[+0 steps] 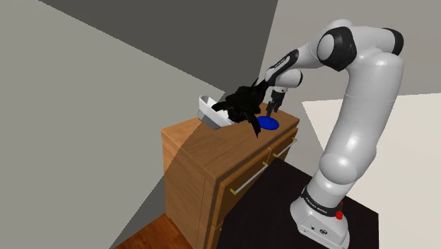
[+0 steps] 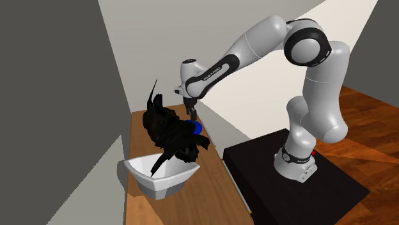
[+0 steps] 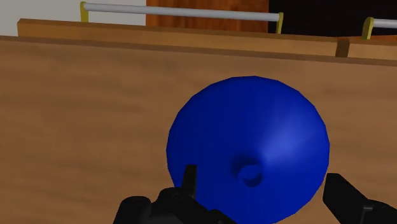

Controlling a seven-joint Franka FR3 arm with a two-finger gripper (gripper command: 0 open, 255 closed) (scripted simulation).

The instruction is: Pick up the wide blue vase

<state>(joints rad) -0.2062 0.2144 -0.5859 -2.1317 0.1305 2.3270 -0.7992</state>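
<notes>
My fingers (image 3: pixel 345 198) stand wide apart, one on either side of the wide blue vase (image 3: pixel 254 127), and they hold nothing. In the wrist view I look straight down into the vase: a shallow, flaring cone with a small round hollow at its centre. Its rim reaches almost as far as both fingertips. I cannot tell from this view whether either tip touches the rim.

In the shoulder view the fingers hang just over the vase, pointing down. The vase sits upright on the top of a wooden chest of drawers (image 3: pixel 83 127), close to the corner nearest the robot and near the edge above the drawer fronts. Past that edge the wrist view catches pale bar handles (image 3: pixel 181 10) with brass-coloured ends.

Just beside the vase, on the shoulder view's left, a spiky black plant (image 1: pixel 244 105) spreads out of a white planter (image 2: pixel 160 180) on the same top. Some of its leaves reach toward the fingers. In the second exterior view the plant stands in front of the vase and hides most of it, so I see a sliver of blue below the hand.

The white arm (image 1: pixel 360 106) arches from its base over to the chest. The base is on the black stand (image 2: pixel 252 163) right beside the chest. The floor (image 2: pixel 367 108) is reddish wood, and the walls are plain grey and off-white.
</notes>
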